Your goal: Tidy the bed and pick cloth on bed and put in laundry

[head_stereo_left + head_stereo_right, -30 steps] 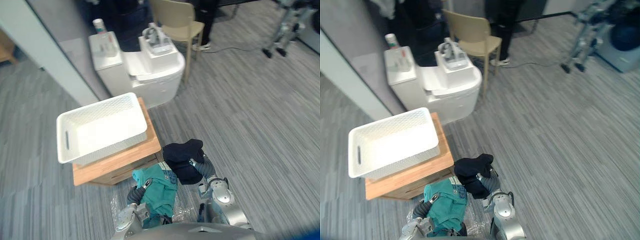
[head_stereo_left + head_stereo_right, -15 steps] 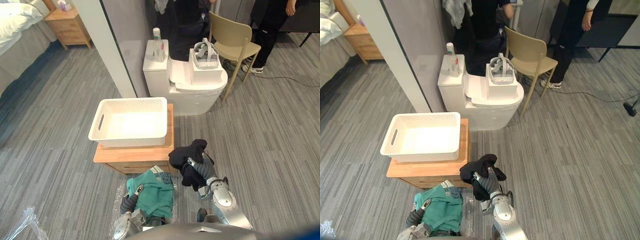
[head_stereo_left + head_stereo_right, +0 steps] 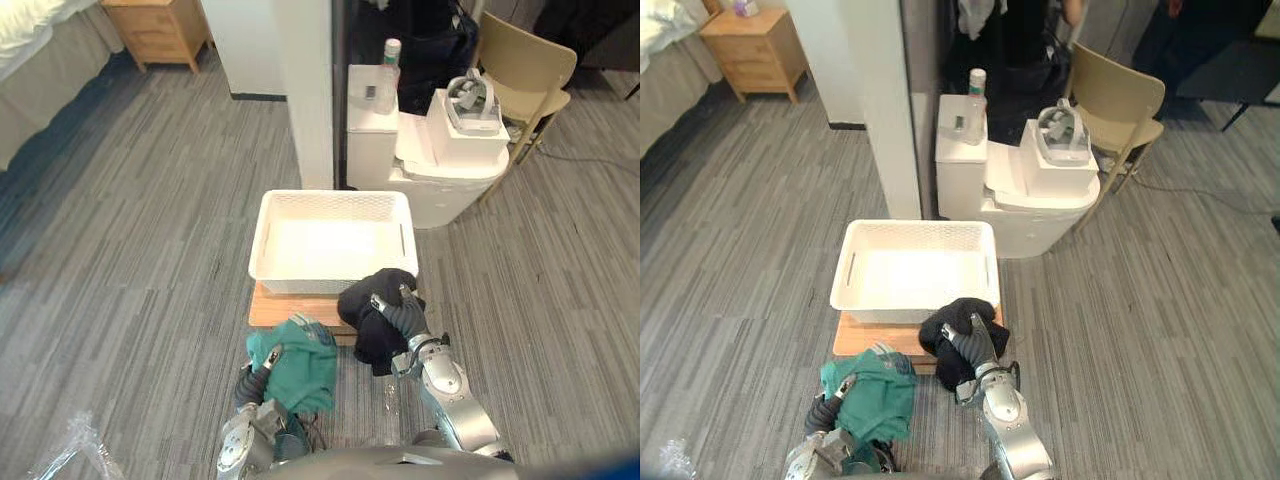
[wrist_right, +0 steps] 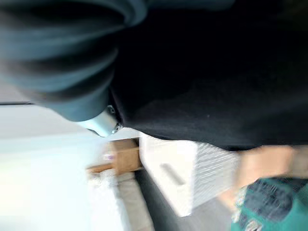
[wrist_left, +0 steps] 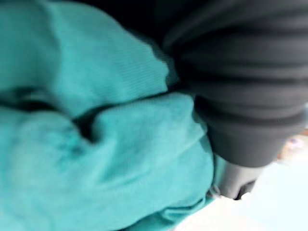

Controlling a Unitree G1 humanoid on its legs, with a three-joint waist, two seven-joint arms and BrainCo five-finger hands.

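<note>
At the near right corner of the white perforated plastic basket (image 3: 258, 240), a crumpled black cloth (image 3: 368, 345) is held by the right hand (image 3: 397, 308), whose fingers (image 3: 384, 303) are curled round the upper part of it. The lower part hangs down beside the low wooden surface (image 3: 290, 313) on which the basket stands. The open basket lies just ahead of this hand and slightly to its left, with its long axis running from left to right across the robot. A bunched teal cloth (image 3: 300, 368) is carried by the left hand (image 3: 268, 360), with a silver digit pinched over it. This hand is lower and further from the basket, before the wooden surface, so the right hand is judged nearer for the drop.
</note>
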